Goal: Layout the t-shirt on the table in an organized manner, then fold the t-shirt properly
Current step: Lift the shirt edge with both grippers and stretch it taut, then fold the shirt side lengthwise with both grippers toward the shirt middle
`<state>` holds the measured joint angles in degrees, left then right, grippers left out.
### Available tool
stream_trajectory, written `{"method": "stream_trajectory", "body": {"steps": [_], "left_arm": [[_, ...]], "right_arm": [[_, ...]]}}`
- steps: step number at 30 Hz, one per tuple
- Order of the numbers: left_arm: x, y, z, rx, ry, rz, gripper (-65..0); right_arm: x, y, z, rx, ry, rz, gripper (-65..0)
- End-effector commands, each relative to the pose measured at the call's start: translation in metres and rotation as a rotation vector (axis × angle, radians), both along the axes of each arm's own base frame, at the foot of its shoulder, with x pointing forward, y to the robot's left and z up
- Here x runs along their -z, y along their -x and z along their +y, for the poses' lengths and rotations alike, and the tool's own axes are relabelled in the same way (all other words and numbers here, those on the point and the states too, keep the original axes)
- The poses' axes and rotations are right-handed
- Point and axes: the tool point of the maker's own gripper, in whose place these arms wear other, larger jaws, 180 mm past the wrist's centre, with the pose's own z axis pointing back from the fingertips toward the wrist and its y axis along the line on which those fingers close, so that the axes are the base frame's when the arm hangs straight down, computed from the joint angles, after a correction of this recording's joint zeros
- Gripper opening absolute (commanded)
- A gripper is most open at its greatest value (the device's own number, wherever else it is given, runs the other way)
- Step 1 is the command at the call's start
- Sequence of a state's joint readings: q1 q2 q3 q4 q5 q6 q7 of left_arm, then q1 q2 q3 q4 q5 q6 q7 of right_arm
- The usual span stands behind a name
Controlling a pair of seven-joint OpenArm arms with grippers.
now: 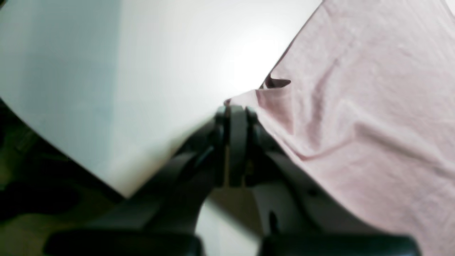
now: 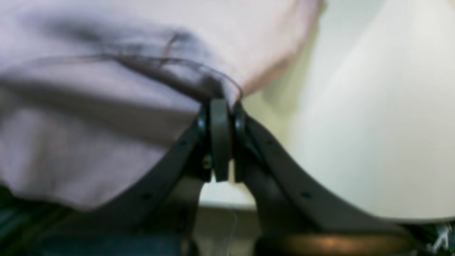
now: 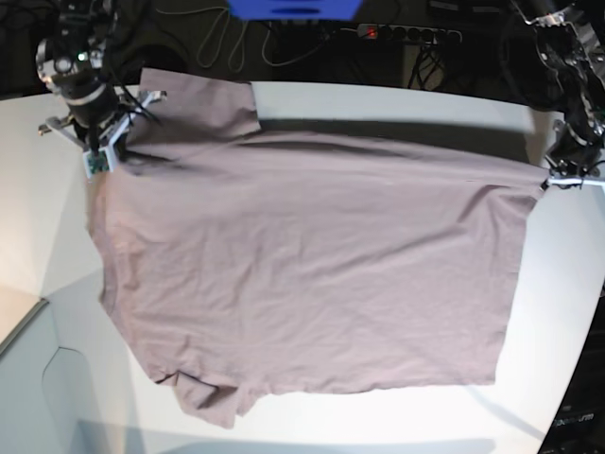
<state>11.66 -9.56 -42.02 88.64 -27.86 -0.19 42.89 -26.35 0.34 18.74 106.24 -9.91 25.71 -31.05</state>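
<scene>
The mauve-brown t-shirt (image 3: 312,255) lies spread wide on the white table (image 3: 38,236), with one sleeve at the far left and another bunched near the front left. My right gripper (image 3: 97,165) is at the shirt's far left corner. In the right wrist view this gripper (image 2: 220,103) is shut on a fold of the t-shirt (image 2: 106,106). My left gripper (image 3: 546,182) is at the shirt's far right corner. The left wrist view shows it (image 1: 236,110) shut on the edge of the t-shirt (image 1: 355,106), held well above the table (image 1: 142,71).
Behind the table's far edge lie cables and a power strip (image 3: 406,33), beside a blue object (image 3: 293,8). The table's curved edge drops away at the lower left (image 3: 24,326). Bare tabletop (image 2: 373,124) surrounds the shirt.
</scene>
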Motion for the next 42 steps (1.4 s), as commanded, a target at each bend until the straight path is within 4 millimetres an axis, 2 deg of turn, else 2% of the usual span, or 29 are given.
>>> {"method": "stream_trajectory", "body": {"steps": [1,5,12,18,21,27,32,36,42], "left_arm": [[-0.016,-0.004,0.007,0.001,-0.043,-0.042,-65.0],[-0.027,0.004,0.014,-0.025,-0.065,-0.063,-65.0],[-0.04,0.026,0.032,-0.132,-0.077,-0.099,-65.0],[-0.041,0.026,0.032,-0.135,-0.076,-0.102,-65.0],[-0.041,0.024,0.032,-0.137,-0.073,-0.108,-65.0],[-0.056,-0.001,0.031,-0.139,-0.065,-0.176,-65.0],[-0.072,-0.026,0.032,-0.144,-0.053,-0.247,-65.0],[-0.065,-0.046,0.031,-0.161,0.003,-0.267,-65.0],[-0.048,-0.079,0.028,-0.183,0.104,-0.273,-65.0]], "right_arm": [[-0.017,-0.009,0.0,-0.012,0.007,-0.065,-65.0],[-0.028,-0.004,0.004,-0.016,0.012,-0.083,-65.0],[-0.023,0.005,0.007,-0.019,0.005,-0.061,-65.0],[-0.02,0.008,0.022,-0.116,-0.021,-0.031,-65.0],[-0.021,0.005,0.022,-0.122,-0.023,-0.037,-65.0],[-0.03,-0.024,0.022,-0.123,-0.02,-0.095,-65.0],[-0.021,-0.052,0.019,-0.111,-0.044,-0.109,-65.0],[-0.012,-0.074,0.015,-0.104,-0.061,-0.111,-65.0],[-0.015,-0.113,0.006,-0.106,-0.061,-0.139,-65.0]]}}
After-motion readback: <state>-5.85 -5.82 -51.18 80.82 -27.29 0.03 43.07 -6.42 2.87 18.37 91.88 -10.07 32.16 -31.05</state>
